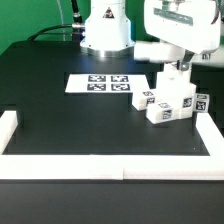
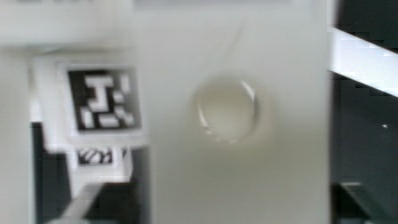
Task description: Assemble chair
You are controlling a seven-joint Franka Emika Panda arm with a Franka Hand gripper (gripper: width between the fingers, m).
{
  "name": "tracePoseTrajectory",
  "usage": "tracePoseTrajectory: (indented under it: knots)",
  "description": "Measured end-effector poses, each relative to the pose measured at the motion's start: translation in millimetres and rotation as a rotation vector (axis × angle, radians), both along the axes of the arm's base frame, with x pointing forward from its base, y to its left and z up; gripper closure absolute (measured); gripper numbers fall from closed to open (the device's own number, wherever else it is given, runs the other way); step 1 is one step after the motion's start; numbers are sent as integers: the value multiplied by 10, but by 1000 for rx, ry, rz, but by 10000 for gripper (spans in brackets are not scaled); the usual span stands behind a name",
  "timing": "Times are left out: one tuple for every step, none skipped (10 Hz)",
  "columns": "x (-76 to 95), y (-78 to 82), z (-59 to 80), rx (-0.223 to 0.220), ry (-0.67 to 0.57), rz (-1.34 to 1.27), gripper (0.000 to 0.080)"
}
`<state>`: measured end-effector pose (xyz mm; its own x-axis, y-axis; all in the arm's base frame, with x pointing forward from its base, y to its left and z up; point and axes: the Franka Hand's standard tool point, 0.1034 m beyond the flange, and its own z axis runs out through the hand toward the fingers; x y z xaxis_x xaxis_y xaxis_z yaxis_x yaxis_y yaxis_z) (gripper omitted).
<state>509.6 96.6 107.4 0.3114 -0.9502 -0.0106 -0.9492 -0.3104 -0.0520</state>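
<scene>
Chair pieces (image 1: 166,108) just beneath jaws

My arm (image 1: 185,25): glossy white rounded shells, dark seams at joints; domed white base (image 1: 105,35); gripper (image 1: 175,70) white too; thin dark cable (image 1: 74,10) by base.

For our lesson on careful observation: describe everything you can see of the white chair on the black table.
The chair is a cluster of chunky matte-white pieces, plastic by the look, several faces bearing square black-and-white tags. It rests on the black table toward the exterior view's right, near the border rail. One narrow part stands upright, the gripper at its top; whether it is clamped cannot be told. The blurred wrist view shows a white face with a round dimple.
</scene>
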Motion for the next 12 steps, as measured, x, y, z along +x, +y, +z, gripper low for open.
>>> tracePoseTrajectory:
  knots:
    - [0, 0, -1, 0, 0, 0, 193]
    - [-1, 1, -2, 0, 0, 0, 193]
    - [-1, 0, -3, 0, 0, 0, 159]
    - [-2, 0, -5, -1, 1, 1, 152]
    - [-3, -1, -7, -1, 1, 1, 152]
    - [-4, -2, -10, -1, 1, 2, 151]
    - [7, -18, -9, 0, -6, 19, 151]
    - [12, -22, -10, 2, -11, 26, 151]
    - [14, -22, -9, 2, -12, 37, 151]
    - [20, -16, 12, 4, -16, 62, 151]
    - [21, -1, 66, 11, -25, 87, 151]
    - [6, 15, 119, 20, -31, 94, 151]
